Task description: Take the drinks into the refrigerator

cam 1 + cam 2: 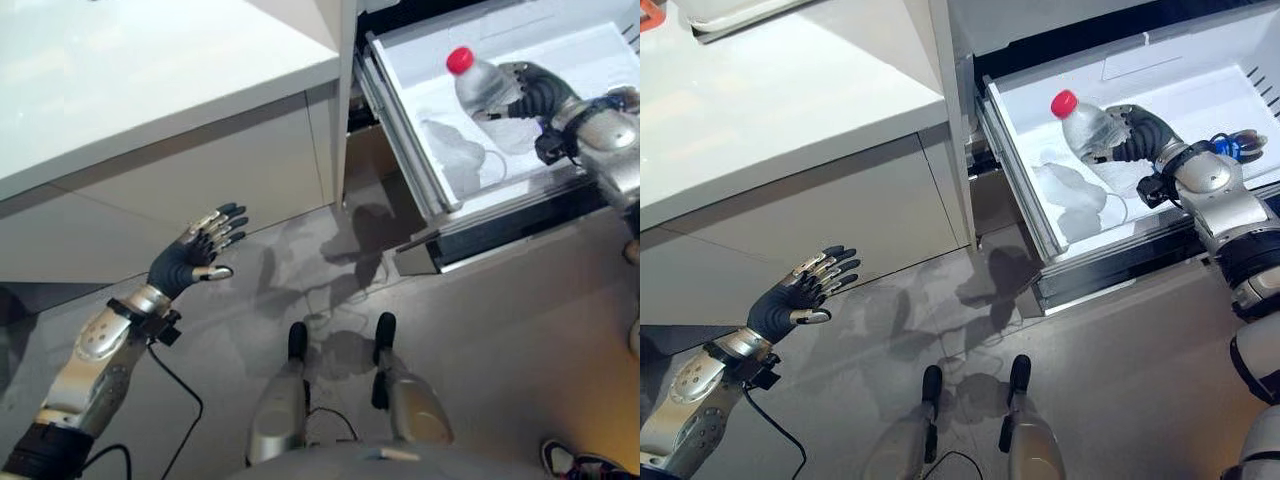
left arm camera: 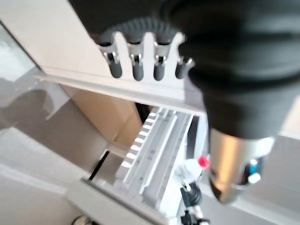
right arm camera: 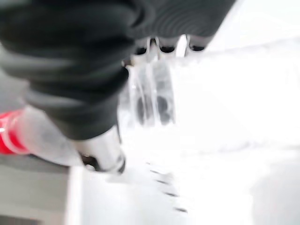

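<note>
The left hand (image 1: pixel 190 262) hangs low over the grey floor (image 1: pixel 480 330), fingers spread straight and holding nothing. Just beyond its fingertips stands the front of a white cabinet (image 1: pixel 190 190), and above that is the white bench (image 1: pixel 130 70).

Across the floor, further off, the right hand (image 1: pixel 1140 135) reaches into a pulled-out white refrigerator drawer (image 1: pixel 1025 180). Its fingers and thumb are curled round a clear plastic bottle (image 1: pixel 1085 125) with a red cap (image 1: pixel 1064 102) (the right wrist view shows the fingers through the clear body of the bottle). The bottle sits tilted inside the drawer, cap end pointing away from the hand toward the drawer's far corner by the cabinet. Below the hand, on the drawer's white bottom, is the shadow of the hand and bottle.
</note>
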